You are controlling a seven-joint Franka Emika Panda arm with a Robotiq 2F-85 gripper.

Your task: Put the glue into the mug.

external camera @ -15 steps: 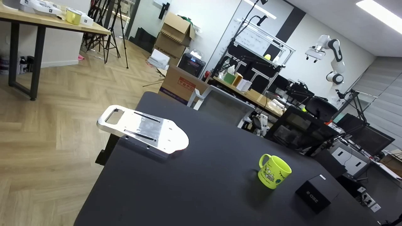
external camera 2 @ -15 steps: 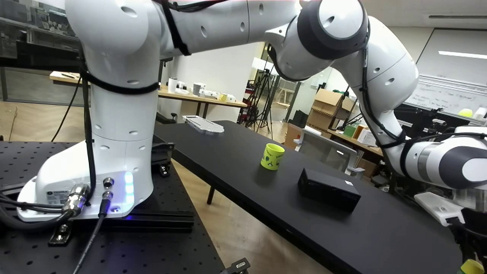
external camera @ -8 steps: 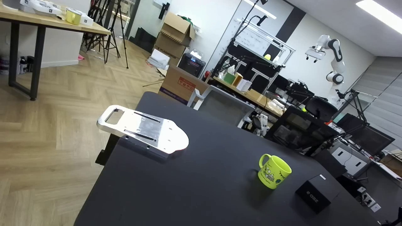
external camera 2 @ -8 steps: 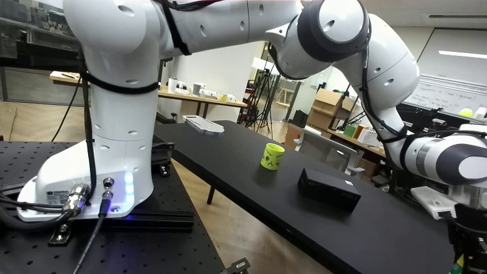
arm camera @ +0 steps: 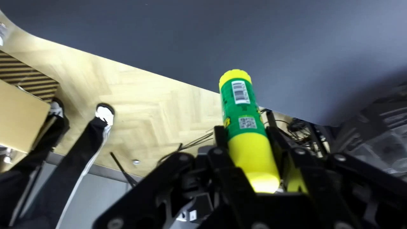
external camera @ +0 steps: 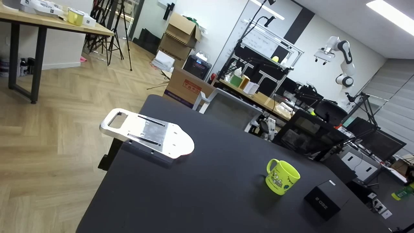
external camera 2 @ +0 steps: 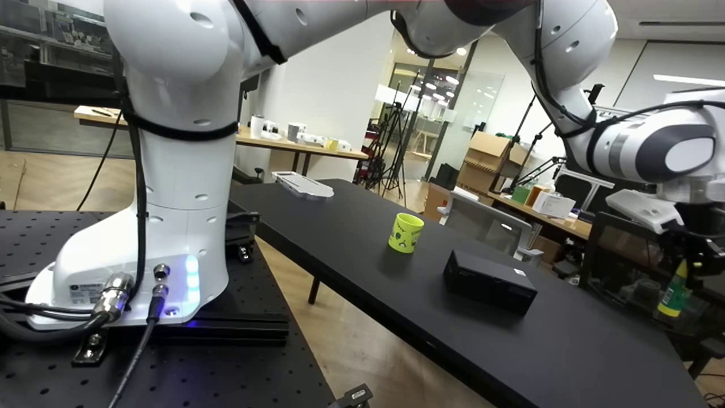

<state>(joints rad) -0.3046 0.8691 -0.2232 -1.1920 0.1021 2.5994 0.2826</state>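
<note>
Clamping the green-and-yellow cylindrical plastic glue stick (arm camera: 248,131) by its upper yellow end, black jaws hold it well apart from the lime-green handled mug (external camera: 282,178) on the flat black worktop (external camera: 220,181). Likely light, stiff and slippery, it suits this end-hold.

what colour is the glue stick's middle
Mostly green; the glue stick shows best in the wrist view.

The glue (arm camera: 248,130) is green (yellow-ended), mug (external camera: 280,178) lime.
</note>
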